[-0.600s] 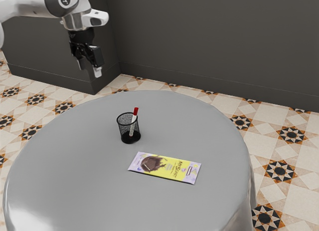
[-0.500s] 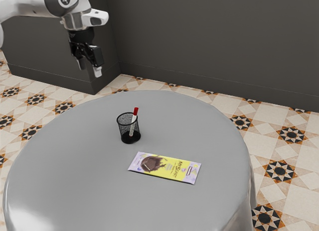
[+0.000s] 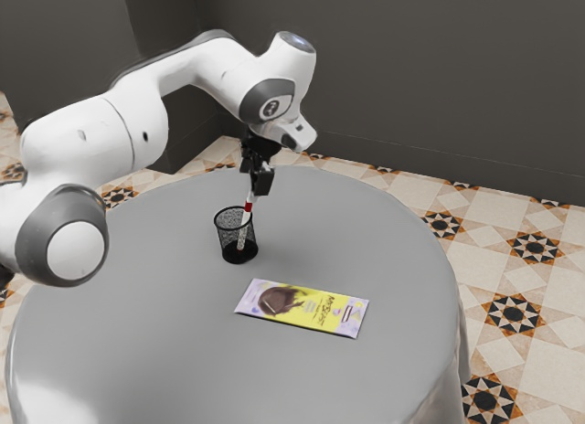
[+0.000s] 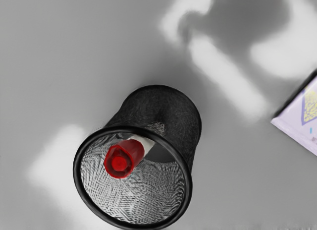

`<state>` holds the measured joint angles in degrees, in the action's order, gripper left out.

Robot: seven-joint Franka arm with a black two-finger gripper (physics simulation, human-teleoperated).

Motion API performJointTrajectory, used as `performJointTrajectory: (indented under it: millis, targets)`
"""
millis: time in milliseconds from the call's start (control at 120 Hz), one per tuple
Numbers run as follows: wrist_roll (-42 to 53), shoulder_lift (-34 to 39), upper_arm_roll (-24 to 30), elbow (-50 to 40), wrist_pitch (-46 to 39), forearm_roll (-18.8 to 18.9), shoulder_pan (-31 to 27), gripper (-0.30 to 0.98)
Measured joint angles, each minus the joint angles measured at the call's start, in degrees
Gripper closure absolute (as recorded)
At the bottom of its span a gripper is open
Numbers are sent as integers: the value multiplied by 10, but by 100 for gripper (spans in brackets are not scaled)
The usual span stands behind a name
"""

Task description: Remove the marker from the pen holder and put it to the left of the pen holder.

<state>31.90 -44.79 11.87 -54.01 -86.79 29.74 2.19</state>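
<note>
At the chocolate bar's eleven o'clock, exterior view, the red-capped marker leans inside the mesh pen holder — lifting and placing both undone. Gripper just above — open or closed, I can't tell.

Flat wrapper: dark lettering, seemingly "BEAST"; arm: round emblem.

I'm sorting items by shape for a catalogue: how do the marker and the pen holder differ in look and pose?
The marker is slim with a red cap, while the pen holder is a wider cup of black mesh. The marker leans against the holder's rim, whereas the pen holder stands upright on the table. Both are roughly round in section.
</note>
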Motion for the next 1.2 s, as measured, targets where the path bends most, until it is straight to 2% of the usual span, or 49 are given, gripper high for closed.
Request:
performJointTrajectory:
  millis: [92, 200, 375, 633, 683, 817, 900, 1083, 1200]
  targets:
    - [34, -38, 1, 28, 0, 32, -1, 0]
    - [71, -69, 3, 52, -2, 48, -1, 0]
    - [119, -101, 36, 66, -16, 56, -15, 0]
    - [168, -107, 39, 70, -26, 57, -31, 1]
    - [175, -107, 40, 70, -27, 55, -33, 9]
    - [191, -107, 40, 70, -28, 50, -33, 43]
    - [198, -106, 40, 71, -28, 48, -33, 57]
    - [210, -86, 38, 68, -19, 32, -36, 71]
    - [216, -15, 36, 60, 9, -1, -56, 74]
